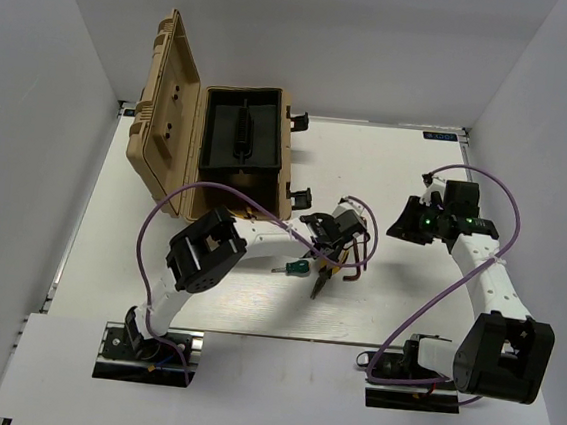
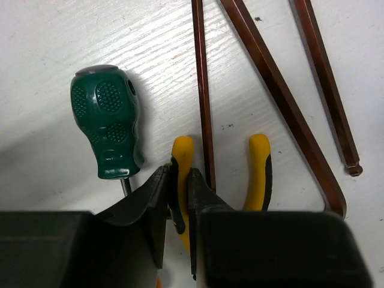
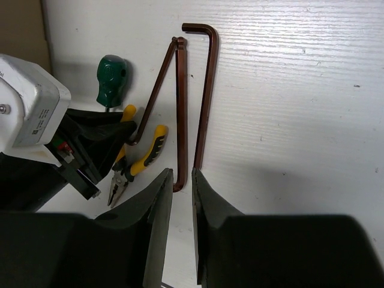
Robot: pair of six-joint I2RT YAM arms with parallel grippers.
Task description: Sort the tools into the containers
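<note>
White walls close off three sides of a pale desk point(image 1: 254, 305), and an open tan toolbox point(image 1: 173, 111) stands at its far left with a black tray point(image 1: 241, 133) sitting in the body. None of the tools are in it that I can see. They lie in a loose cluster mid-desk, in front of the box and to its right. The left claw point(image 2: 180, 186) is down in that cluster, drawn narrow, with a finger pressed to each side of one yellow handle of the pliers point(image 2: 259, 162). The other handle sticks out free beside it. A stubby green screwdriver point(image 2: 108, 129) lies just to one side. The dark-red hex keys point(image 2: 282, 102) fan out on the other, and the thinnest one runs down between the plier handles, right against the pinched one. The right claw point(image 3: 181, 177) hangs above the desk at the keys' end of the cluster, its fingers only a slit apart with nothing between them. To my eye this is the grab on the pliers, with the sorting barely begun. The next move calls for a straight lift, slow enough that the thin key isn't dragged along. After that comes setting the pliers down on the desk, just behind the keys. Held by a single handle, the pliers may well droop or fall open on the way.
</note>
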